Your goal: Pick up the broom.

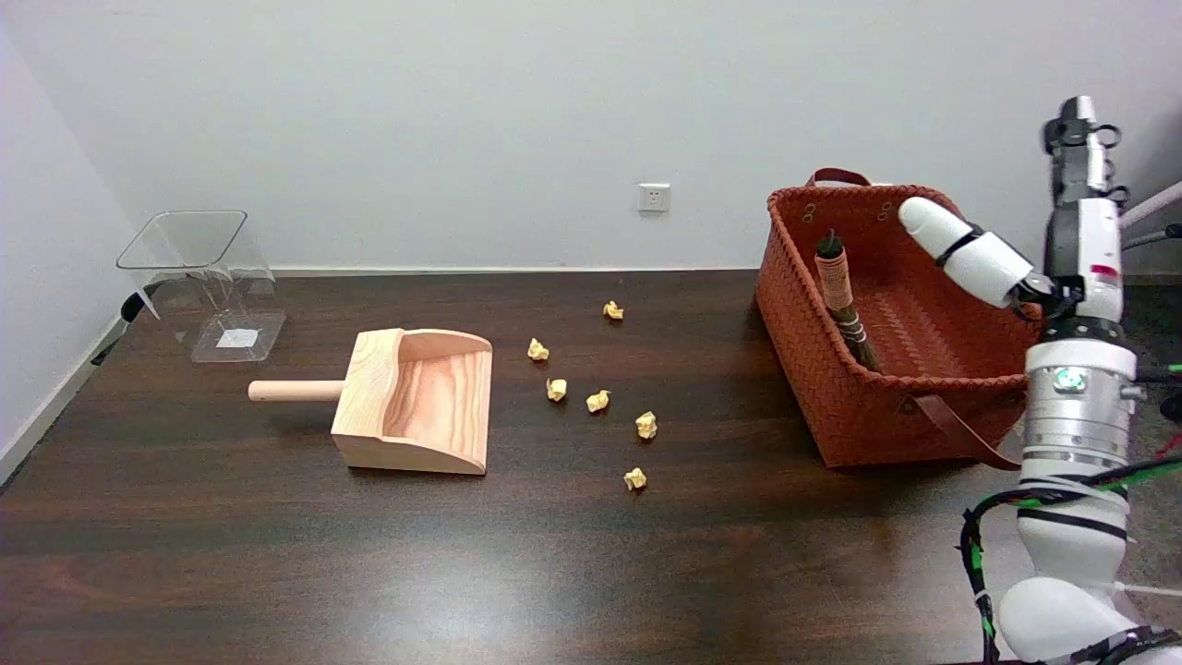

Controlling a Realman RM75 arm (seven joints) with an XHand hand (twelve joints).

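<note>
We see the broom (842,297), a slim bound handle, leaning inside the woven rust-orange basket (836,406) on the dark wooden desk (277,554). Robot hand (1034,231) is raised above the basket, fingers spread, empty.

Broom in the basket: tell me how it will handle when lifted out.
The broom leans handle-up against the woven basket, so it may slide along the wall when touched. Its wrapped handle looks stiff and probably grippy. It seems slim and likely light; the bristle end is hidden low inside. The right hand holds nothing.
</note>
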